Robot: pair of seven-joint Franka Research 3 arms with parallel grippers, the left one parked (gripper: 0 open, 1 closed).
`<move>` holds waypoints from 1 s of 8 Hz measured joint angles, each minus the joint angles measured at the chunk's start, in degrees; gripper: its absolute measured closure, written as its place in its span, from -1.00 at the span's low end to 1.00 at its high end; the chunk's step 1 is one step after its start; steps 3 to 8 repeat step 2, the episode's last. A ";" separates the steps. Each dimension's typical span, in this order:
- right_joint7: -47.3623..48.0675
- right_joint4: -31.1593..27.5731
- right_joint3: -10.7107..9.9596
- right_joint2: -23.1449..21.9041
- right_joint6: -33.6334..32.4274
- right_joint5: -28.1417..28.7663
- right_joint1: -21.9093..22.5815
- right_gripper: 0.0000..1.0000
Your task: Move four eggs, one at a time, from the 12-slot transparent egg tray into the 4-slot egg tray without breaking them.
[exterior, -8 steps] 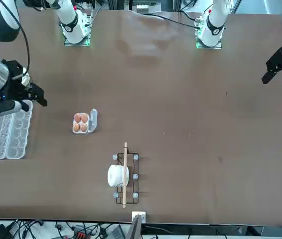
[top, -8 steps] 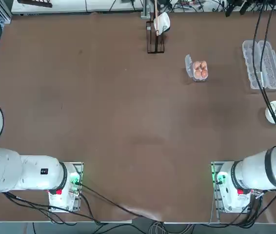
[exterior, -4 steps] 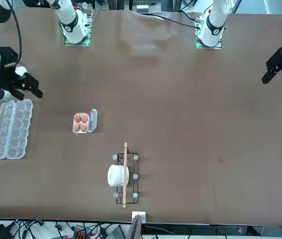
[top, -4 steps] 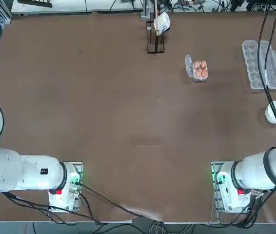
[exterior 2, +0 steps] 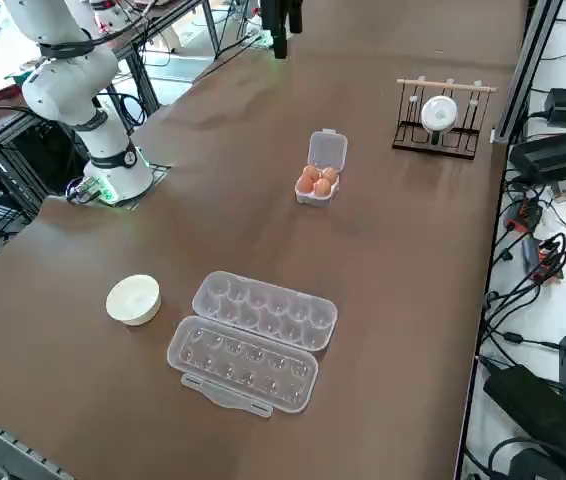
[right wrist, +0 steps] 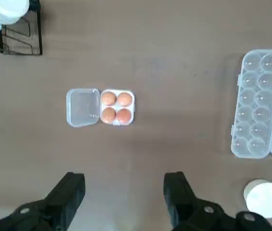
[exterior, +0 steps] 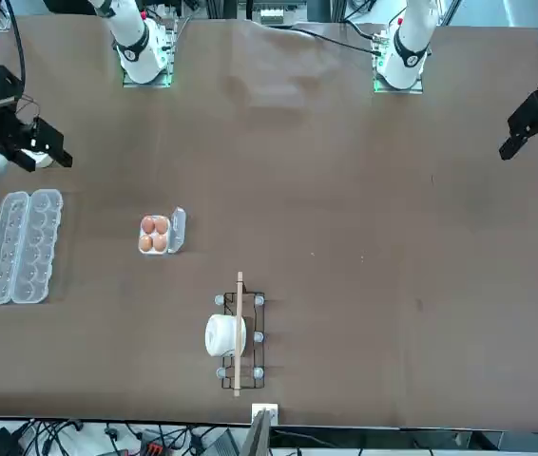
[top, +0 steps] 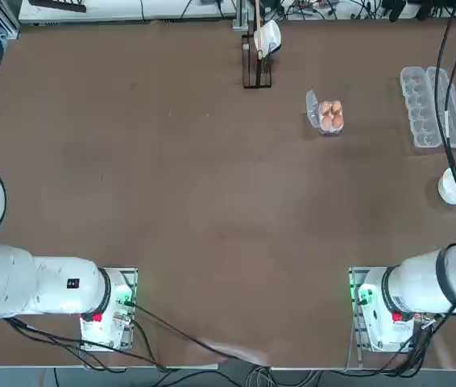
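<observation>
The right gripper (right wrist: pixel 125 192) hung high above the table with fingers spread and apparently empty, while all four eggs (right wrist: pixel 116 107) sat in the 4-slot egg tray (right wrist: pixel 100 107), well apart from the vacant 12-slot transparent egg tray (right wrist: pixel 262 103).

Glossy clear plastic 12-slot transparent egg tray (exterior 2: pixel 253 340) on matt brown table (exterior 2: pixel 403 260).

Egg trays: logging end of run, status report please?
Right end effector open, empty, high above the table. Four eggs sit in the 4-slot egg tray; the 12-slot transparent egg tray empty, lid open. Nothing in the way.
</observation>
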 joint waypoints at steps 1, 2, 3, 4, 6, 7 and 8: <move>-0.39 0.00 0.03 -0.51 -0.46 -0.03 -0.03 -1.00; -0.83 0.02 0.02 -0.77 -0.48 -0.13 -0.25 -1.00; -0.83 0.02 0.02 -0.77 -0.48 -0.13 -0.25 -1.00; -0.83 0.02 0.02 -0.77 -0.48 -0.13 -0.25 -1.00; -0.83 0.02 0.02 -0.77 -0.48 -0.13 -0.25 -1.00; -0.83 0.02 0.02 -0.77 -0.48 -0.13 -0.25 -1.00; -0.83 0.02 0.02 -0.77 -0.48 -0.13 -0.25 -1.00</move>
